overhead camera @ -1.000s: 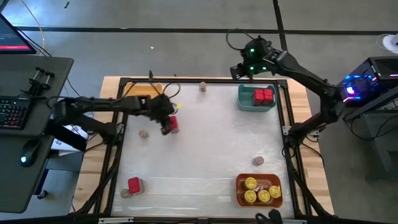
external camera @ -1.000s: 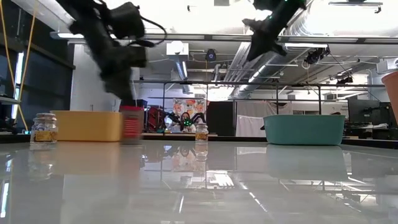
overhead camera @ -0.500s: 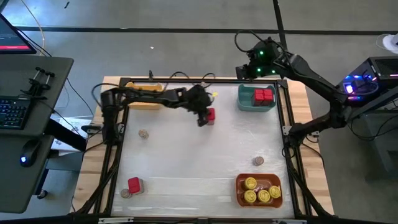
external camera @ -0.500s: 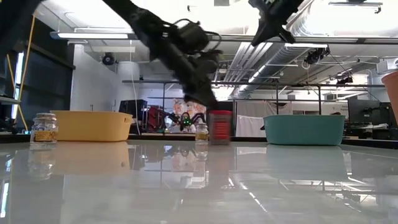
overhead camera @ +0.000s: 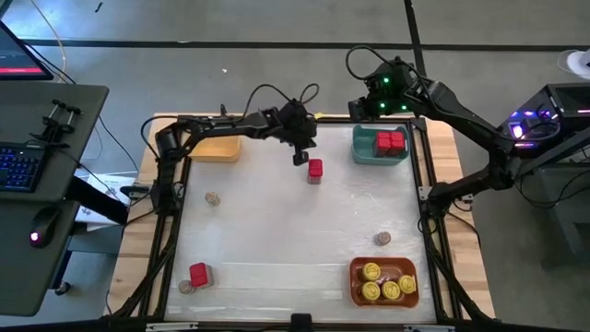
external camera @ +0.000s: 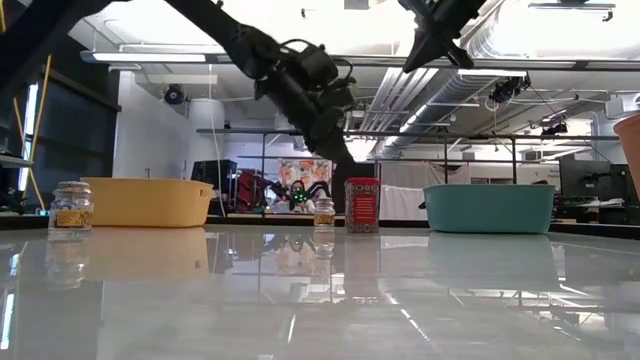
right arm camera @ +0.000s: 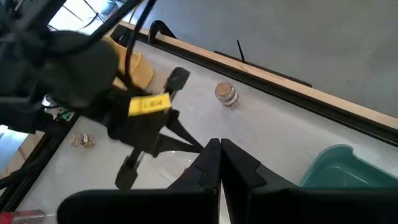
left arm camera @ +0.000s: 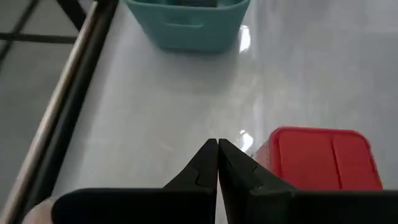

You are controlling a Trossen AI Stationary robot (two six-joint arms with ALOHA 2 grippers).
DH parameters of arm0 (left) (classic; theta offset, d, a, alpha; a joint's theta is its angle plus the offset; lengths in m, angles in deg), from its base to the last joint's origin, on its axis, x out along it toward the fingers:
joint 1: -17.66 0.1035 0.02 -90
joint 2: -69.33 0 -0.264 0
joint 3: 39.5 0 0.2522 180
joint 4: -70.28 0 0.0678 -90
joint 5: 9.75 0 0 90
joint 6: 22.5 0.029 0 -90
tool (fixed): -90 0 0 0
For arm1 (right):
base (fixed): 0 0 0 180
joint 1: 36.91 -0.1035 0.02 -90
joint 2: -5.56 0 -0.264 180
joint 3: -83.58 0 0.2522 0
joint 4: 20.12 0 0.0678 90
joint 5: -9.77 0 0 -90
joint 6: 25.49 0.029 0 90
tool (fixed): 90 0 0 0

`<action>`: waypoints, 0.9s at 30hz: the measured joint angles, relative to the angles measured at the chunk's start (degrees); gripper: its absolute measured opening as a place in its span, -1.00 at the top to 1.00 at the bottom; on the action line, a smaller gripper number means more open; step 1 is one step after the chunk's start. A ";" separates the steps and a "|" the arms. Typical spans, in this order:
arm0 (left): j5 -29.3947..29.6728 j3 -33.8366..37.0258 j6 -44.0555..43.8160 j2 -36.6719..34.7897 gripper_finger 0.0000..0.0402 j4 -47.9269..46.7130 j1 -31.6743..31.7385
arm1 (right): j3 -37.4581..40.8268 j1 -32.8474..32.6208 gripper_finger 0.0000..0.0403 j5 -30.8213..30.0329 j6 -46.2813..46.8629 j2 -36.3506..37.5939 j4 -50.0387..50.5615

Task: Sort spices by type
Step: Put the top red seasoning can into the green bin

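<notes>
The left claw (overhead camera: 300,159), pressed together and empty, is seen just above a red tin (overhead camera: 315,170) left standing upper centre, short of the teal bin (overhead camera: 361,152). The tin could be toppled by a careless sweep. The right claw (right arm camera: 219,148), also shut, is held over the desk (overhead camera: 277,231), glossy white; a workshop is seen behind.

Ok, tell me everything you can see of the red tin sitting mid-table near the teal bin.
The red tin is a small boxy container with a red lid creased across its top and a patterned label on its side. It stands upright on the white table, beside the teal bin and outside it. The left gripper is shut just next to it; nothing grips it.
</notes>
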 joint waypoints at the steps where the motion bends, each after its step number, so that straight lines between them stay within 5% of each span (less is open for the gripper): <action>1: -1.62 -0.13 -0.07 0.45 1.00 1.31 0.39 | 0.00 0.00 1.00 -0.03 -0.02 0.00 -0.15; 17: -5.59 -0.22 -4.55 5.32 1.00 -4.32 -2.98 | 0.00 0.00 1.00 -0.04 0.20 -0.02 -3.00; 27: -5.24 -0.31 -4.63 4.83 1.00 -23.85 -4.27 | 0.00 0.00 1.00 1.74 0.22 -0.02 -3.00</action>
